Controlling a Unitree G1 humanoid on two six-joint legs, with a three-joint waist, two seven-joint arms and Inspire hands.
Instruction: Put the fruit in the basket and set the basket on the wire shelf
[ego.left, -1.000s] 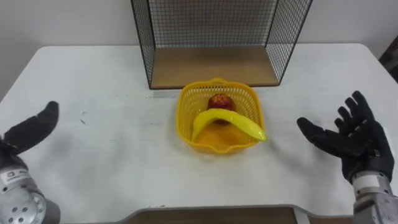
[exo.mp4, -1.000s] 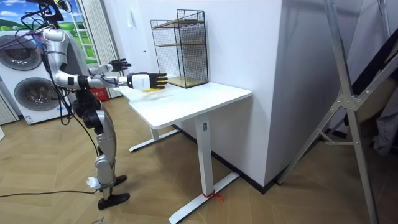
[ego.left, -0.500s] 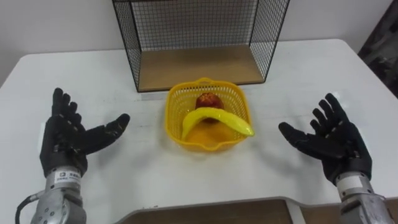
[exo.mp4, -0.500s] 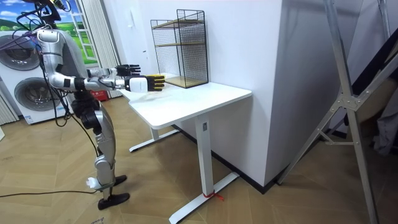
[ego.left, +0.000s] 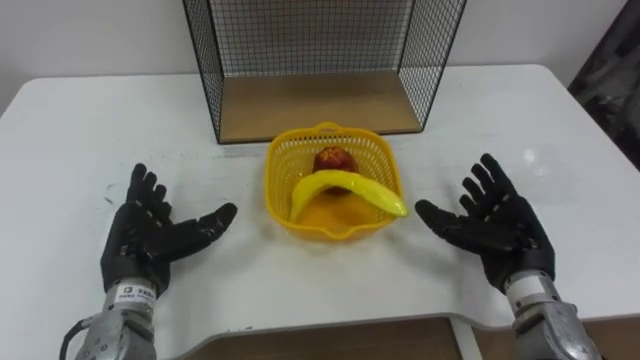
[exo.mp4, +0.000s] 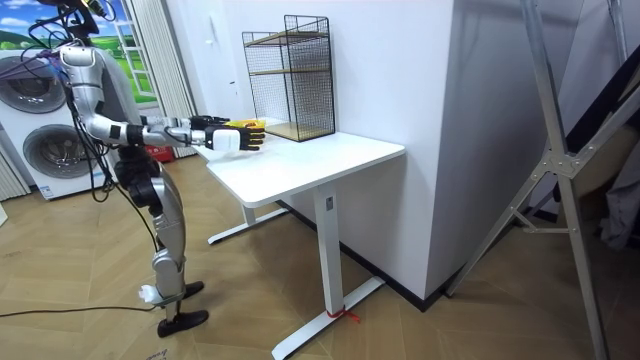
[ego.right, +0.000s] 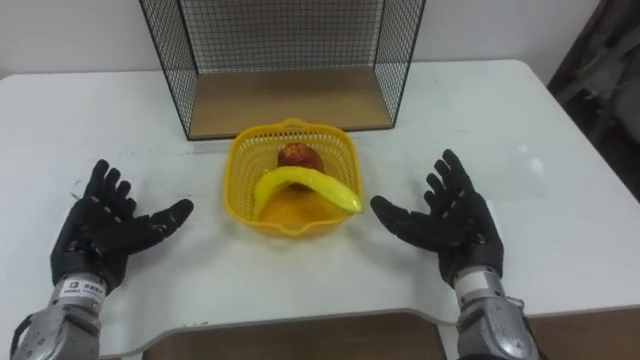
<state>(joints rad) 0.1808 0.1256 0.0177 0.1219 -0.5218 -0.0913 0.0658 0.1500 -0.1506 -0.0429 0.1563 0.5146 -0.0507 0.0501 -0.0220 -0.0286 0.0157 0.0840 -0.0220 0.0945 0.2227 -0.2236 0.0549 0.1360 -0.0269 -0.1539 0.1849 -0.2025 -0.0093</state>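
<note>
A yellow plastic basket (ego.left: 283, 178) (ego.right: 243, 163) stands on the white table, just in front of the black wire shelf (ego.left: 320, 60) (ego.right: 285, 55). Inside it lie a yellow banana (ego.left: 345, 190) (ego.right: 305, 186) across the middle and a red apple (ego.left: 333, 160) (ego.right: 296, 155) behind it. My left hand (ego.left: 150, 235) (ego.right: 100, 232) is open, palm facing inward, left of the basket and apart from it. To the basket's right my right hand (ego.left: 495, 230) (ego.right: 450, 225) is open too, its thumb close to the rim without touching. In the room view I stand at the table's end with both arms held out (exo.mp4: 215, 135).
The shelf's wooden floor (ego.left: 318, 105) lies level with the table, directly behind the basket. The table's front edge (ego.left: 330, 325) runs close under my wrists. In the room view, washing machines (exo.mp4: 35, 130) stand behind me and a metal frame (exo.mp4: 560, 150) at the right.
Both hands have moved inward towards the basket, the left one more. The basket and fruit have stayed where they were.
</note>
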